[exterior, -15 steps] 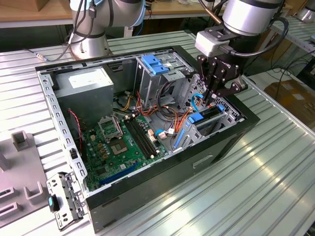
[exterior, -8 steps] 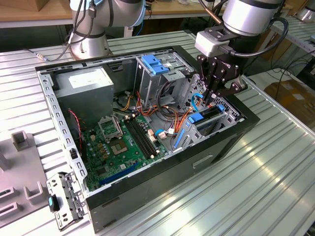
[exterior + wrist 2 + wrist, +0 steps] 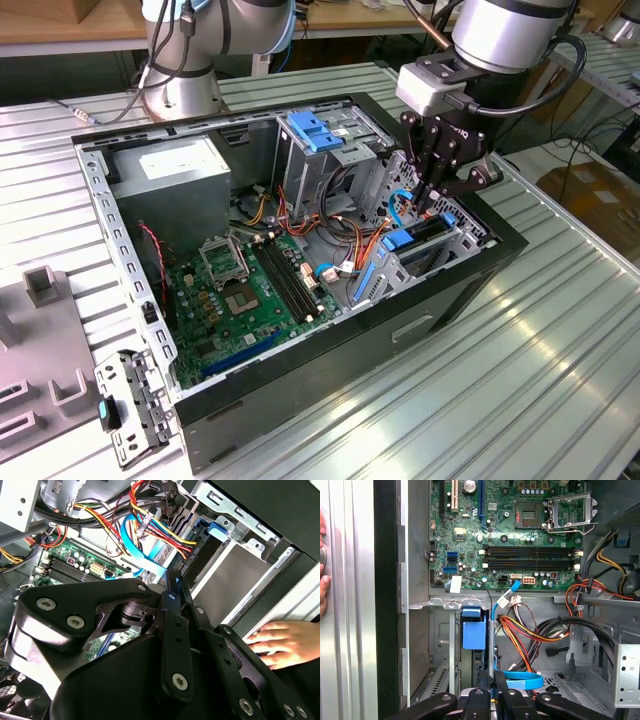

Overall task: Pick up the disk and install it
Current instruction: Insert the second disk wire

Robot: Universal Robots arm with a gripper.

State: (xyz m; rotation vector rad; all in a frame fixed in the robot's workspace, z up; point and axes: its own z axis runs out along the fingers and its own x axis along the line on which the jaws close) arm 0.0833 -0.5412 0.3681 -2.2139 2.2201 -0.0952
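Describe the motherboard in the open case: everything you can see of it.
The green printed circuit motherboard lies flat on the floor of the open black computer case, beside the grey power-supply box. It carries a metal-framed processor socket with no cooler on it, long black memory slots and small chips and connectors. Red, yellow and orange wires run along its edge. Nothing grips it.

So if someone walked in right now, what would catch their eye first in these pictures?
Probably the open computer case on the ribbed metal table, green motherboard and coloured cables exposed. The claw reaches down into the drive cage at the exterior view's right. A person's hand rests outside the case.
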